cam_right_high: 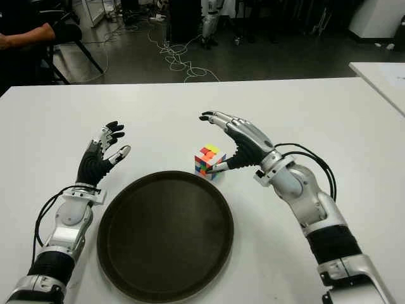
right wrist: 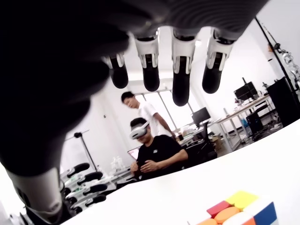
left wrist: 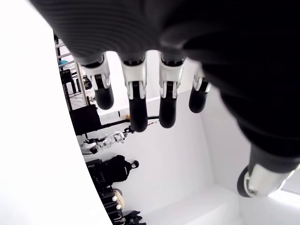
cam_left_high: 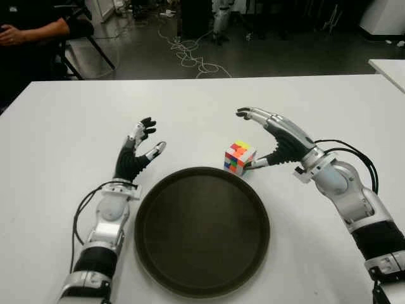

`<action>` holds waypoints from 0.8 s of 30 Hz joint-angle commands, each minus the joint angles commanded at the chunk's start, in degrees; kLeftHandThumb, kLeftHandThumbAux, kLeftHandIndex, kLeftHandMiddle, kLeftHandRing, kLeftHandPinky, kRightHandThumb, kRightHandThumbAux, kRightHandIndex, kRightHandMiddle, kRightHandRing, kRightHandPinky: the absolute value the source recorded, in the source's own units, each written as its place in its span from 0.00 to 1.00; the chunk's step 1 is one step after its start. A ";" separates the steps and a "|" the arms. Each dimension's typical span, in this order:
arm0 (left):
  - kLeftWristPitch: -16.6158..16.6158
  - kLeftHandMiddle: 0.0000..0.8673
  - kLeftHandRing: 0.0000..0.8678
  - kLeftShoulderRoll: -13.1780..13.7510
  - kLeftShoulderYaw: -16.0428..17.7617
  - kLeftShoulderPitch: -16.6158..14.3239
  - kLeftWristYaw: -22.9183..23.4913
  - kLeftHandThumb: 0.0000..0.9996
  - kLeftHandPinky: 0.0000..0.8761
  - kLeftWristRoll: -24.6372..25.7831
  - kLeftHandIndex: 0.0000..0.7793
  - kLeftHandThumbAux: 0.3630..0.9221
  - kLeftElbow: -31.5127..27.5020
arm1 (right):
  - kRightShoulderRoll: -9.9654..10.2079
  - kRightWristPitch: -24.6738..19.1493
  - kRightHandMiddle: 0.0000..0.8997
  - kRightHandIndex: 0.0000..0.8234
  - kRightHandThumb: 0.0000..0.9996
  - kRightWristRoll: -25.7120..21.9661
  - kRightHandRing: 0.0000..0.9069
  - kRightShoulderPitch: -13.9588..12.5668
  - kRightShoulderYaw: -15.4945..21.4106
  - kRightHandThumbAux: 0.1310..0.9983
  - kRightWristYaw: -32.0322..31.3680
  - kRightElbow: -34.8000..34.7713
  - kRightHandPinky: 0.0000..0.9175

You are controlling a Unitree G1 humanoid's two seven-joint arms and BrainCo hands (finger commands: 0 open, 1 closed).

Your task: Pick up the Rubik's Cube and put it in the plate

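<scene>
Right hand (cam_left_high: 262,136), right of centre in the left eye view: four fingers (cam_left_high: 253,114) extended and spread, arched over and past the Rubik's Cube (cam_left_high: 240,157) without closing on it; thumb (cam_left_high: 261,162) reaches in low at the cube's right face, tip at or just beside it, contact cannot be confirmed. Nothing is grasped. In the right wrist view the four fingertips (right wrist: 180,89) hang straight and separated, and only the top of the cube shows, cut off at the lower right edge of that frame. The cube sits on the white table (cam_left_high: 63,139), just beyond the upper right rim of the dark round plate (cam_left_high: 190,278), near it but outside it; whether it touches the rim cannot be told. Left hand (cam_left_high: 140,144), left of centre and beside the plate's upper left rim: fingers straight, thumb held apart, holding nothing; the left wrist view confirms separated, uncurled fingertips (left wrist: 138,105). A seated person's arm (cam_left_high: 35,30) is cut off at the upper left corner.
</scene>
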State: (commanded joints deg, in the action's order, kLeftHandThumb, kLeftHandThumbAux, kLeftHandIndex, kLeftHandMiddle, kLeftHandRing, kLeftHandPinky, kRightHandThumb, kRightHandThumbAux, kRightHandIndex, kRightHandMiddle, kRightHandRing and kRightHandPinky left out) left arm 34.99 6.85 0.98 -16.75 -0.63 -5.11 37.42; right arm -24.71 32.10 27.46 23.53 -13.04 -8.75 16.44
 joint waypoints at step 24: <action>-0.18 0.20 0.19 -0.61 0.06 0.16 0.08 0.09 0.13 0.51 0.15 0.38 -0.24 | -4.54 -5.14 0.17 0.17 0.00 3.97 0.19 0.45 -2.54 0.68 -7.76 -5.77 0.17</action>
State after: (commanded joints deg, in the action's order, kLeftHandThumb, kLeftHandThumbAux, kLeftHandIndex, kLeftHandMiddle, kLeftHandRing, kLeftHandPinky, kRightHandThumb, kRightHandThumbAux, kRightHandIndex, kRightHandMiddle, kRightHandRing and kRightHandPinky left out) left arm 34.81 6.24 1.04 -16.59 -0.55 -4.60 37.18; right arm -29.25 26.97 31.43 23.98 -15.59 -16.52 10.67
